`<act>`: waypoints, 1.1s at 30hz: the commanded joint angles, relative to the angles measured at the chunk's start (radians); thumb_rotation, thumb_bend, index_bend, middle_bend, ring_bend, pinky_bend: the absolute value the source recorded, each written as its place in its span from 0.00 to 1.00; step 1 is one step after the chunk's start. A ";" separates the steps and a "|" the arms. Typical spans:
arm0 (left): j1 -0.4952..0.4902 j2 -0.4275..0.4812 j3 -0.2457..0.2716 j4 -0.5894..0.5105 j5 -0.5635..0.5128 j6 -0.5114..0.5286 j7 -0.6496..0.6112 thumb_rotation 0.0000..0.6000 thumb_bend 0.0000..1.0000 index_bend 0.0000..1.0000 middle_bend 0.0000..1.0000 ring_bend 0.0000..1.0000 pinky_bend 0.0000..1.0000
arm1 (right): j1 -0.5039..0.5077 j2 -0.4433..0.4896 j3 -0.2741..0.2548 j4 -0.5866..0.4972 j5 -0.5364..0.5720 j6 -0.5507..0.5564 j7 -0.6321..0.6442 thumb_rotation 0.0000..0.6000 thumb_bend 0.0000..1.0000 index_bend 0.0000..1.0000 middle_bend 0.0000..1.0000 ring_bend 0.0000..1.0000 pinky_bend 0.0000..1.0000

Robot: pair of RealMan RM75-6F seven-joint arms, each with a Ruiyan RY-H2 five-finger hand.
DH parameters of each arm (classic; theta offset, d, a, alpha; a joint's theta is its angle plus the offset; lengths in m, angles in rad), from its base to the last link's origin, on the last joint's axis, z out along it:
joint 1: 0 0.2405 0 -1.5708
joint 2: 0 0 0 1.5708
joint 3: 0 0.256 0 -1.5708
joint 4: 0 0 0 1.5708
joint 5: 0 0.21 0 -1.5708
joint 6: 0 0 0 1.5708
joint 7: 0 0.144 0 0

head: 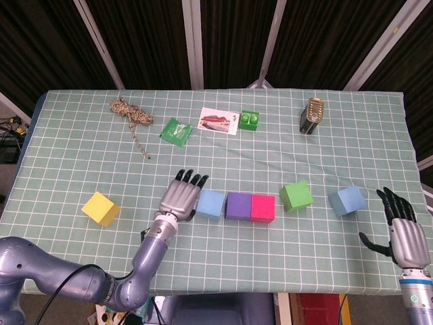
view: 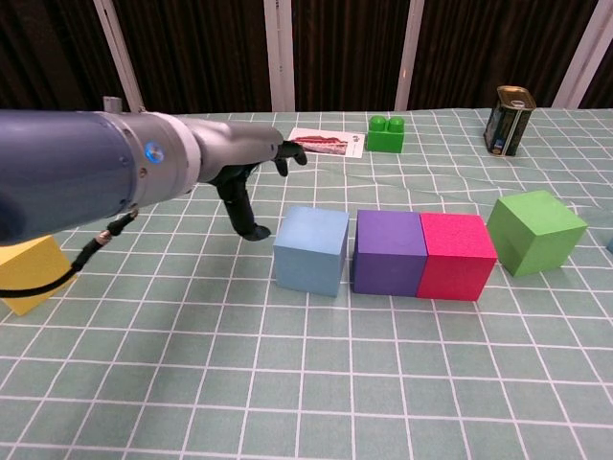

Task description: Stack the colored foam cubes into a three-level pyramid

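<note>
Foam cubes (view: 311,250) matt; tablecloth (head: 81,162) woven cloth (checked); tin (head: 312,116) glossy metal; rope (head: 130,115) rough.

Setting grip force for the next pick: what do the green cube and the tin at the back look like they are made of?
The green cube looks like matte foam: flat colour, no glare, slightly soft edges. The tin looks like printed metal, with a glossy dark-and-gold body and a shiny rim, though coated card cannot be ruled out.

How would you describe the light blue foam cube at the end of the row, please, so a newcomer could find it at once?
On the green checked tablecloth, find the row of three foam cubes near the front middle. The light blue foam cube is its left end, beside the purple foam cube, with the pink foam cube beyond. Another light blue foam cube sits alone far right.
</note>
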 commanded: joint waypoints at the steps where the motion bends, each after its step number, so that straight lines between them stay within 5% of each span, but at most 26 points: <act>1: 0.018 0.044 0.029 -0.034 -0.016 -0.033 -0.006 1.00 0.51 0.00 0.12 0.00 0.01 | 0.000 -0.001 0.000 -0.001 -0.001 0.001 -0.003 1.00 0.25 0.00 0.00 0.00 0.00; 12: 0.011 0.105 0.078 -0.076 -0.073 -0.105 -0.012 1.00 0.53 0.00 0.16 0.00 0.01 | 0.002 -0.002 0.000 0.000 0.000 -0.001 -0.003 1.00 0.25 0.00 0.00 0.00 0.00; 33: -0.034 0.065 0.120 -0.060 -0.083 -0.129 -0.046 1.00 0.53 0.00 0.22 0.00 0.00 | 0.000 0.001 -0.001 -0.003 0.000 -0.003 0.000 1.00 0.25 0.00 0.00 0.00 0.00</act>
